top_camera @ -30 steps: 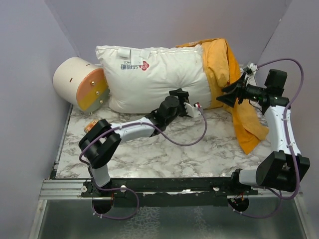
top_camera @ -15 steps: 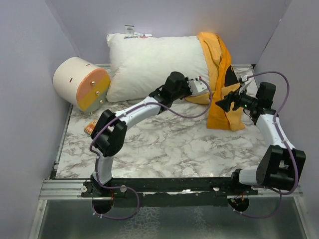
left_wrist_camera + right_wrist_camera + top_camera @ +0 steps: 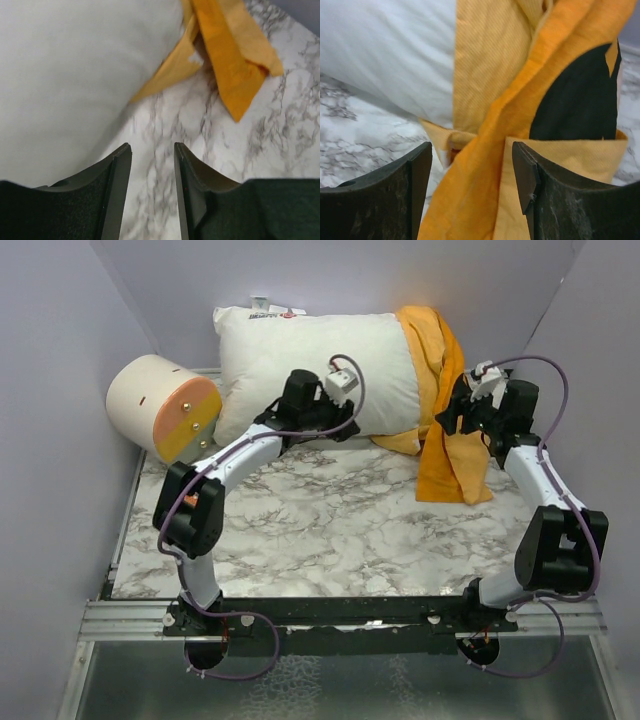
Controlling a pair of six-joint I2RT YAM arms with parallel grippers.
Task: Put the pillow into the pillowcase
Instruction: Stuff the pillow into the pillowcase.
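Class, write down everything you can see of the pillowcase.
The pillowcase is thin orange-yellow cloth with a black printed patch, crumpled and limp. It covers only the right end of the white pillow; the rest hangs down onto the marble table. The right pincer is open around a hanging fold.

left arm [image 3: 240, 450] stretches forward, left gripper [image 3: 152, 147] with fingers [image 3: 117, 185] narrowly parted, nothing between; right arm [image 3: 540, 475] folds inward, right gripper [image 3: 472, 145] with fingers [image 3: 417, 175] spread wide
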